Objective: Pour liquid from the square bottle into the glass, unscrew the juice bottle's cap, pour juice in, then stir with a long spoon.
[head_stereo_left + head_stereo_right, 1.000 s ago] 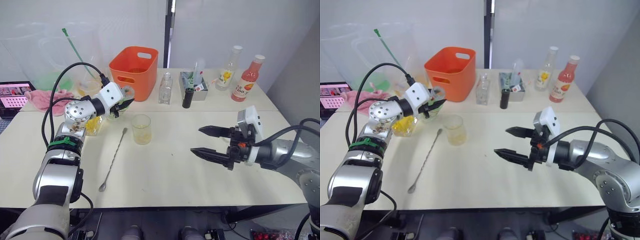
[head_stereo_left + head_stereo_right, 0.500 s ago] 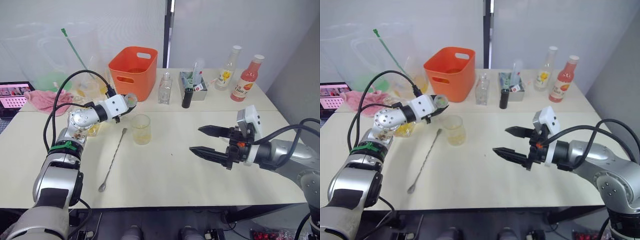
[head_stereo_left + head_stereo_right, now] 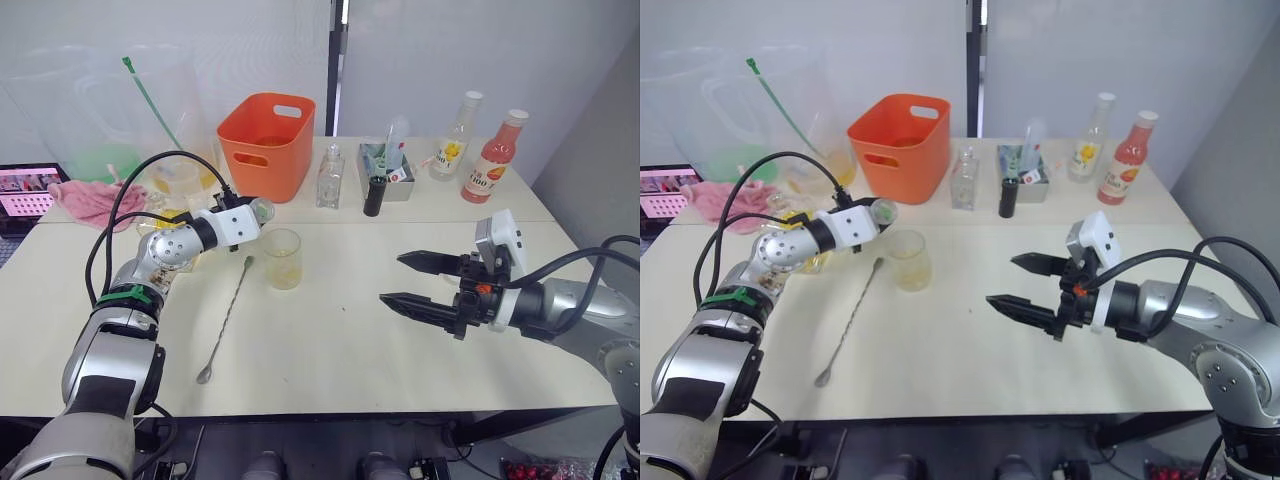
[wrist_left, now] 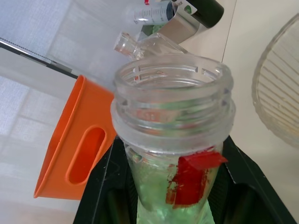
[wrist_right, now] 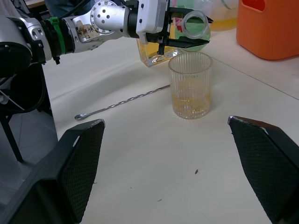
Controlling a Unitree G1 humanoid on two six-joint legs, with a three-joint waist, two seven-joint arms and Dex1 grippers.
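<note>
My left gripper (image 3: 238,219) is shut on the juice bottle (image 3: 258,210), a pale-green bottle tipped almost level. Its open mouth (image 4: 173,93) points at the glass and sits just left of and above the rim; the cap is out of view. The glass (image 3: 283,258), a ribbed tumbler, stands mid-table with a little yellow liquid in it. Behind my left gripper stands the square bottle (image 5: 150,52) with yellow contents. The long spoon (image 3: 228,315) lies flat to the left of the glass. My right gripper (image 3: 392,279) hovers open over the table, right of the glass, holding nothing.
An orange bin (image 3: 268,140) stands behind the glass. Along the back edge are a slim clear bottle (image 3: 331,177), a black cylinder (image 3: 375,196), a small tray (image 3: 390,160), a yellow-labelled bottle (image 3: 455,135) and a pink-red bottle (image 3: 495,155). A pink cloth (image 3: 95,197) lies far left.
My left gripper has swung down and rightward with the juice bottle, tipping it from near the square bottle toward the glass. The right arm has stayed still.
</note>
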